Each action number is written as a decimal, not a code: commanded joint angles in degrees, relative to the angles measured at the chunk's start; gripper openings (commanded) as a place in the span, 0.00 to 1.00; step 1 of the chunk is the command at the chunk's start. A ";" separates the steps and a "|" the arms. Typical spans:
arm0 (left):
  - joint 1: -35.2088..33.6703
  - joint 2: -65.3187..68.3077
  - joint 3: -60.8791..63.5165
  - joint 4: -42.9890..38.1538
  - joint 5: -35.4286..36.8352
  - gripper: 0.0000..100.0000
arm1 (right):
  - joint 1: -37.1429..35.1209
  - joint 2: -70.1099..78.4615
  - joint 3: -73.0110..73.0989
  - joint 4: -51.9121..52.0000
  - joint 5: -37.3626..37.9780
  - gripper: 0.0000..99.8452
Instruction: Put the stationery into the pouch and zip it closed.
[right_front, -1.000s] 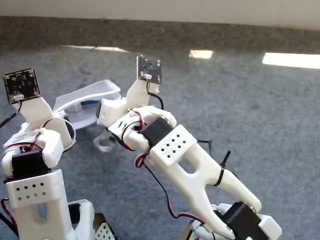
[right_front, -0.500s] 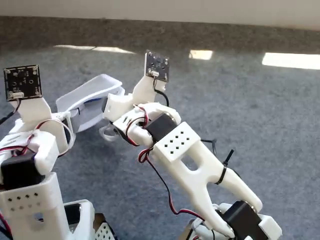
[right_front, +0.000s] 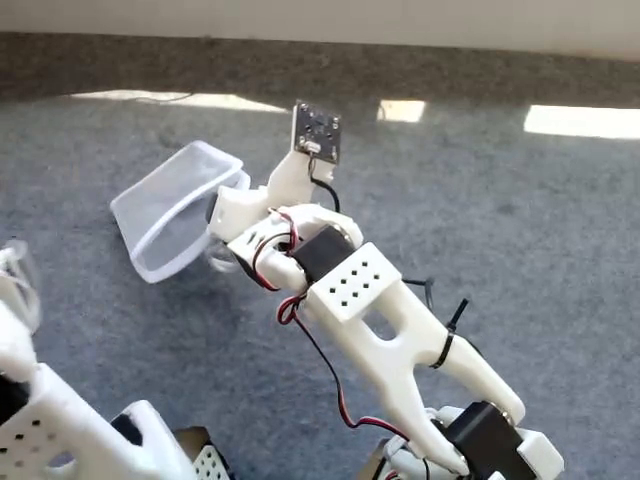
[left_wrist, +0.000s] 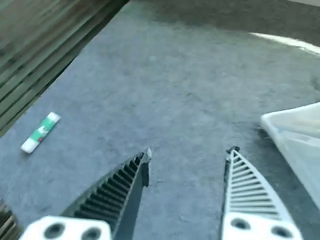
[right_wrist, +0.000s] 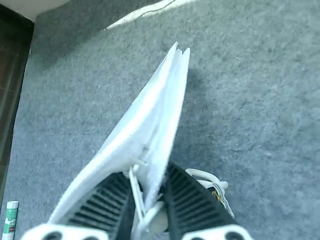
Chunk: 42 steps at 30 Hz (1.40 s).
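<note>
Pouch (right_front: 175, 205) hangs tilted from my right claw (right_wrist: 149, 172), clenched on its end; a weak pinch could drop it. My left claw (left_wrist: 190, 150) gapes empty, and the stationery stick (left_wrist: 40, 132) lies well apart, easily missed.

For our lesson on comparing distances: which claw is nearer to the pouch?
Right. The right claw is shut on the pouch, gripping its edge. The left claw is open and apart from the pouch, which lies off to one side of it.
</note>
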 joint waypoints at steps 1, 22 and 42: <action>-8.66 6.64 -1.01 -3.16 -3.25 0.23 | 0.66 -0.66 -1.71 -1.19 -0.26 0.00; -24.84 57.45 -23.78 -21.36 -15.12 0.23 | 0.66 -0.66 -1.71 -1.19 -0.26 0.00; -15.16 78.55 -41.27 -13.45 -17.93 0.23 | 0.66 -0.66 -1.98 -1.19 -0.18 0.00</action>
